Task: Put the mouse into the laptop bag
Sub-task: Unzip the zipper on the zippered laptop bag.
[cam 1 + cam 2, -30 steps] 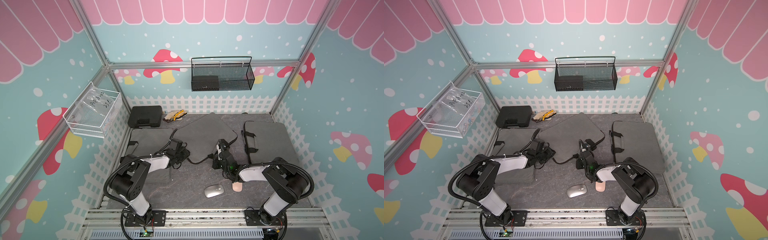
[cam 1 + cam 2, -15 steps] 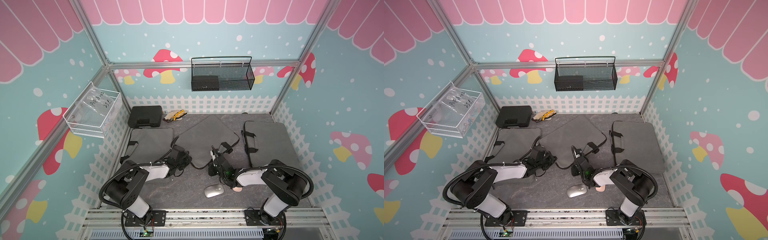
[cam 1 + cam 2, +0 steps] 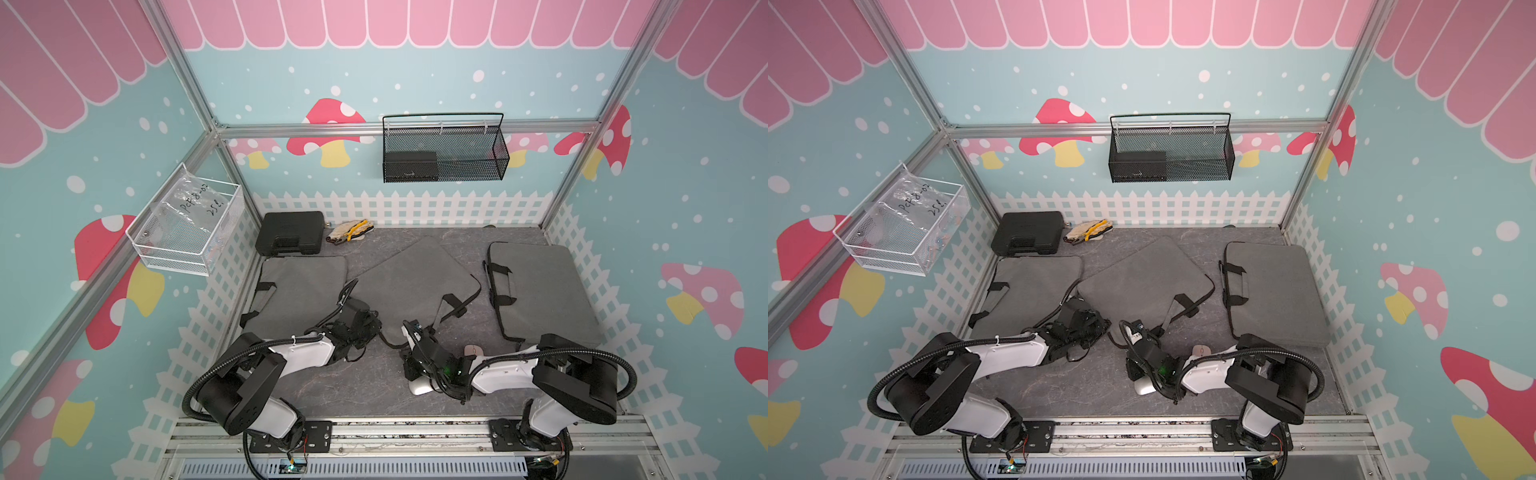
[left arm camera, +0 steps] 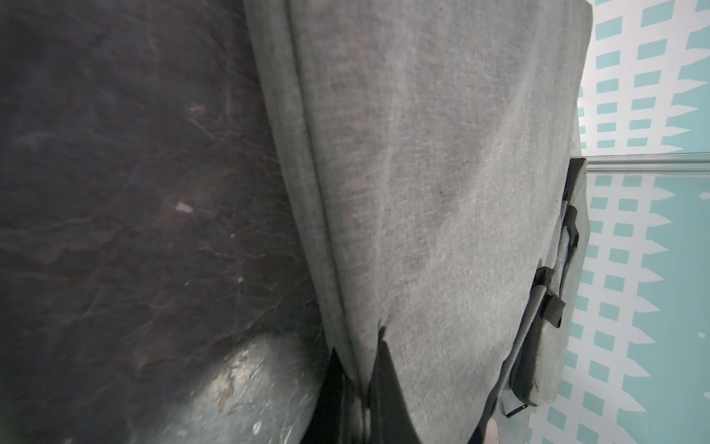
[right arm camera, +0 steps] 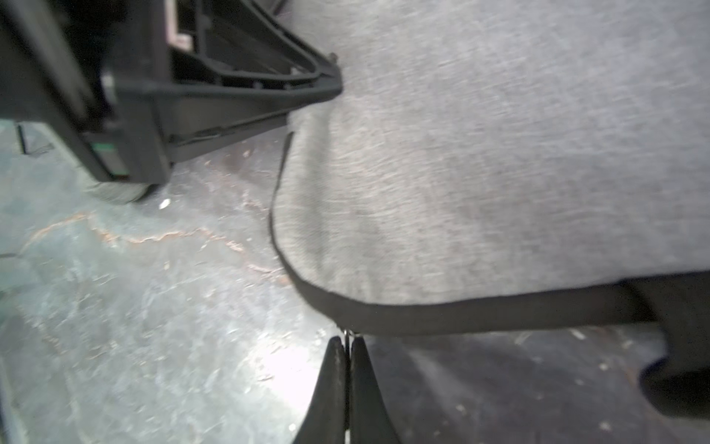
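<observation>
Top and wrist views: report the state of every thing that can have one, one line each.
middle laptop bag: flat on the table, near corner gripped.
left gripper: shut on the bag's corner edge.
right gripper: shut at the bag's zipper edge, seemingly on the pull.
silver mouse: on the table, outside the bag.
black case: shut.

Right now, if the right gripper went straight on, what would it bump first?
The middle grey laptop bag. The right gripper is shut, tips right at the bag's black edge, seemingly pinching a small metal pull there.
</observation>
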Robot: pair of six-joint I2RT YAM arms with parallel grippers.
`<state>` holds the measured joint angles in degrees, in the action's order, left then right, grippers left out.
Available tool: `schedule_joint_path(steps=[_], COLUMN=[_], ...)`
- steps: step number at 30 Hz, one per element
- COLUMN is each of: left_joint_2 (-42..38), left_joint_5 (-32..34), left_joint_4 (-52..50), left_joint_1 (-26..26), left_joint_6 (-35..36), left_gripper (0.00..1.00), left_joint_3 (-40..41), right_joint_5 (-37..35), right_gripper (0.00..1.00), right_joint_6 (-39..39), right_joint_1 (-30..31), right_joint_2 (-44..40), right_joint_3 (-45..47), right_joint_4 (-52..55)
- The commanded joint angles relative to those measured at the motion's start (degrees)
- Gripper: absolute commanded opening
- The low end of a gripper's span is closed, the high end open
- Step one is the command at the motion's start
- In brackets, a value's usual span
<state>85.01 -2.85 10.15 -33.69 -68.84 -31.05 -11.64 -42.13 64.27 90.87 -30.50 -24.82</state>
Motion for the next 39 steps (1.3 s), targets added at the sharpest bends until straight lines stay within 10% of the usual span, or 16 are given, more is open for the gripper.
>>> schedule_joint_path(steps=[1, 13, 18, 28, 39], left_joint_2=[-2.18, -18.1, -19.22, -27.75, -24.95], left_joint_5=[1.55, 16.04, 14.88, 26.32, 17.1], left_joint_4=[0.3, -19.32, -13.71, -31.0, -11.64], left_joint_1=[-1.19, -14.39, -18.01, -15.3, -7.81], left_joint_6=[-1.42, -17.17, -19.13, -13.85, -7.95], left_gripper=[0.0, 0.0, 0.44, 0.66, 0.73], left_joint_3=[0.26, 4.5, 8.11, 4.03, 8.58], right_joint_5=[0.4, 0.32, -1.19, -4.42, -4.65], right_gripper=[0.0, 0.0, 0.0, 0.0, 0.0], right_joint_6=[-2.02, -3.14, -3.81, -5.28, -5.16], right_joint_1=[2.57, 3.23, 3.14, 1.21, -0.15], right_joint_2=[-0.67, 0.56, 0.12, -10.2, -18.02], right_joint_3=[-1.26, 0.74, 1.66, 9.03, 11.98], right_joint_4=[0.12, -3.26, -3.31, -2.96, -0.49])
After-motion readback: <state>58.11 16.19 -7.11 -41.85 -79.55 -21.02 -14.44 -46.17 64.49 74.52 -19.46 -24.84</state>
